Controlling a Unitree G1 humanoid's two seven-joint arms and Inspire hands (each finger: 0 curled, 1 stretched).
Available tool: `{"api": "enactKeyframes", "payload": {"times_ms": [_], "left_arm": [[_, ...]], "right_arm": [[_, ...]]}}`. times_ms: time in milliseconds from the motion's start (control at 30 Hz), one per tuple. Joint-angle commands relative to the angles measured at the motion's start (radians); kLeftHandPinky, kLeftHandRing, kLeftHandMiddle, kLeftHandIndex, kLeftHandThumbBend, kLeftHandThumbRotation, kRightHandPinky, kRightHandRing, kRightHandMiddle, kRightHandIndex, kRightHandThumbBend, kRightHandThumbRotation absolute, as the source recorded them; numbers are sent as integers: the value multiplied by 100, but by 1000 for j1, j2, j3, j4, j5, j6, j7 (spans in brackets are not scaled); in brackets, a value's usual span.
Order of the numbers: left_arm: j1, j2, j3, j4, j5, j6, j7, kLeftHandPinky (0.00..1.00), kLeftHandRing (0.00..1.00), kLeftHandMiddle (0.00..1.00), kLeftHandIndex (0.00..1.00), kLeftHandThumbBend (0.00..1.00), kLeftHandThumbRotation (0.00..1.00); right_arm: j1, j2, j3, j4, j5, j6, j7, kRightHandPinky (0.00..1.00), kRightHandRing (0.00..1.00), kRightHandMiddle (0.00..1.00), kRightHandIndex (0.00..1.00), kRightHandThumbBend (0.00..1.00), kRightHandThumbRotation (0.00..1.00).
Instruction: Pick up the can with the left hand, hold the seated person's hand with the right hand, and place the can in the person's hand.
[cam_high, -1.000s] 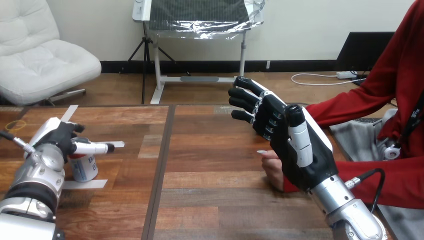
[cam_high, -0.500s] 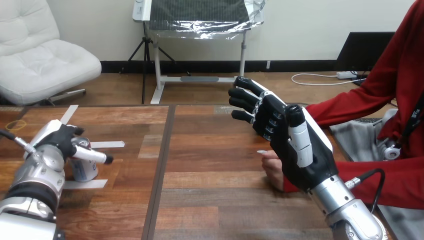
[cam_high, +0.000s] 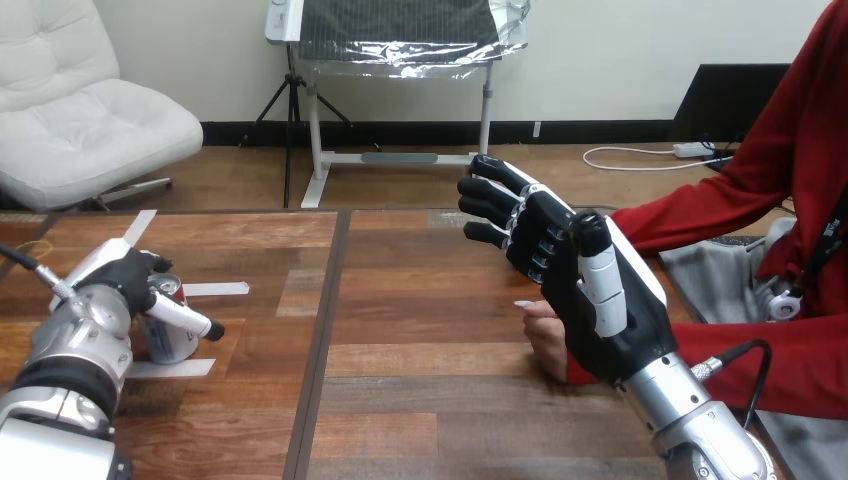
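Silver-armed, the robot's left hand (cam_high: 112, 282) sits against the can (cam_high: 165, 345) at the wooden table's (cam_high: 420, 400) left, grip impossible to tell. Its right hand (cam_high: 600, 335) hovers open and empty above the person's hand (cam_high: 545, 335). A firm, square clasp should precede lifting.

From my head I look forward and down across the table (cam_high: 430, 390), my left hand (cam_high: 115, 282) and right hand (cam_high: 560, 300) close below.
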Motion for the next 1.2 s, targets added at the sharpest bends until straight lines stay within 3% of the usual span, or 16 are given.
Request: {"api": "enactKeyframes", "payload": {"times_ms": [0, 433, 633, 700, 1000, 1167], "left_arm": [[-90, 11, -19, -2, 20, -4, 0, 74, 89, 92, 88, 87, 1], [-94, 11, -25, -9, 18, 3, 21, 69, 84, 89, 84, 86, 0], [-94, 9, -15, -15, 7, 10, 36, 61, 78, 85, 83, 84, 0], [-95, 7, -9, -17, 2, 15, 43, 50, 66, 78, 81, 82, 0], [-93, 2, 7, -20, -17, 22, 81, 26, 36, 48, 78, 77, 0], [-92, 1, 7, -18, -17, 22, 98, 21, 29, 40, 76, 75, 0]], "right_arm": [[-31, -7, -15, -46, 7, 0, -8, 87, 89, 88, 89, 91, 100], [-27, -7, -14, -53, 6, 7, -10, 88, 90, 88, 89, 90, 100], [-28, -7, -14, -53, 4, 5, -13, 88, 90, 88, 89, 90, 100], [-28, -7, -14, -52, 4, 5, -13, 88, 90, 88, 89, 91, 100], [-30, -8, -13, -48, 0, -1, -17, 88, 90, 88, 89, 90, 100], [-31, -9, -13, -47, 0, -1, -15, 88, 90, 89, 89, 90, 100]]}}
